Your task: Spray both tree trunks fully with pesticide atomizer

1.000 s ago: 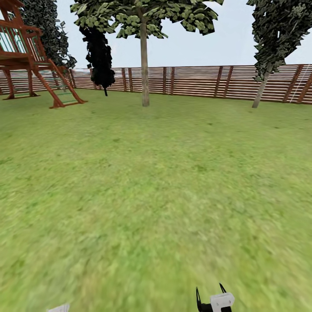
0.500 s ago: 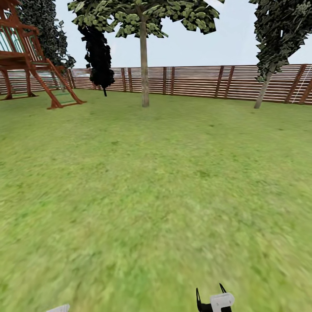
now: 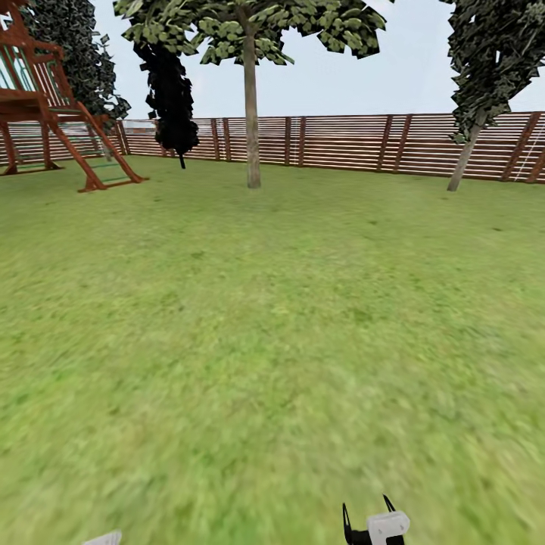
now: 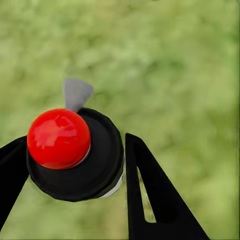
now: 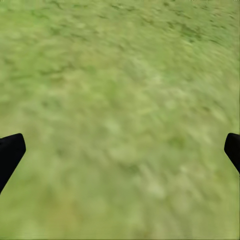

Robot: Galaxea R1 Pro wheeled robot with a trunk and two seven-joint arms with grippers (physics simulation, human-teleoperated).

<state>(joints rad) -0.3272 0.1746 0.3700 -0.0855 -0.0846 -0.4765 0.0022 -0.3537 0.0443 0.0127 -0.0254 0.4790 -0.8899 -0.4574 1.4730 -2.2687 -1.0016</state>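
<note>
Pesticide atomizer point(image 4: 75, 152) gripped in left claw point(image 4: 70, 175); right claw point(image 5: 120, 150) held open over lawn point(image 3: 272, 341). View shifted slightly since earlier: tree trunk point(image 3: 251, 113) being approached, spraying not yet begun.

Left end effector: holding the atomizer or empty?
Holding. In the left wrist view the pesticide atomizer, red tip showing, sits between the left end effector fingers, over grass.

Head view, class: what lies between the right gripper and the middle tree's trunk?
Bare lawn alone lies between the right gripper and the tree trunk.
</note>
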